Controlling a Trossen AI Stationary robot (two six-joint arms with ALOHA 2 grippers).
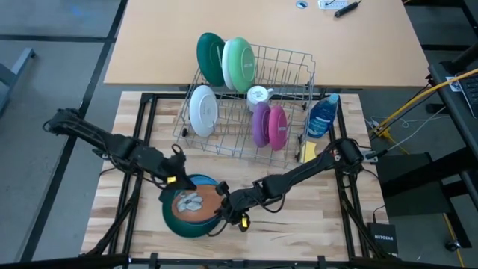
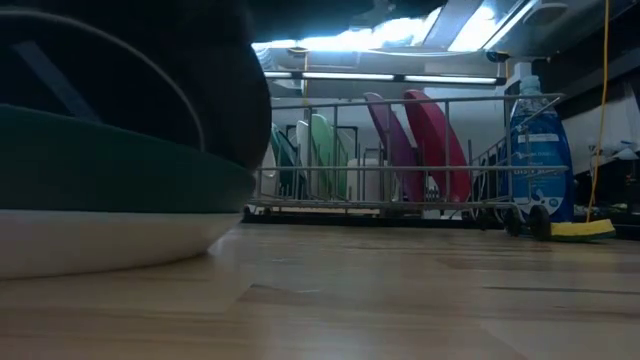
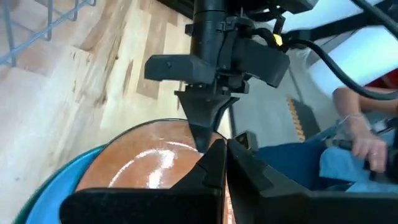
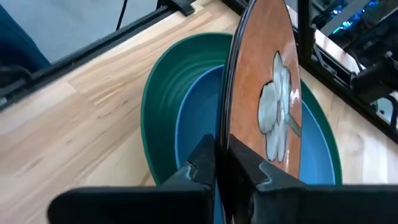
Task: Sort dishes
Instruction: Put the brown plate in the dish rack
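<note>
Both arms are working the stack at the table's front — a brown plate [image 1: 192, 202] with a pale flower is being held tilted above a blue dish [image 1: 205, 183], which is nested in a dark green bowl [image 1: 173, 221]. The right gripper [image 4: 222, 163] is pinching the brown plate's rim, fingers narrowed tight on either face of it; in its wrist view the rim is running straight up between the two fingers. The left gripper [image 3: 225, 163] is meeting it from the opposite side, its fingers drawn close at the same plate's edge — whether they're actually clamping it, I can't tell. It looks placed to steady things.

Behind, the rack [image 1: 287, 58] is holding dishes upright on edge: dark green [image 1: 210, 58], light green [image 1: 239, 63], white [image 1: 202, 110], purple [image 1: 261, 124], pink [image 1: 277, 125]. Standing slots are keeping them sorted by kind, and the brown plate looks bound for one.
</note>
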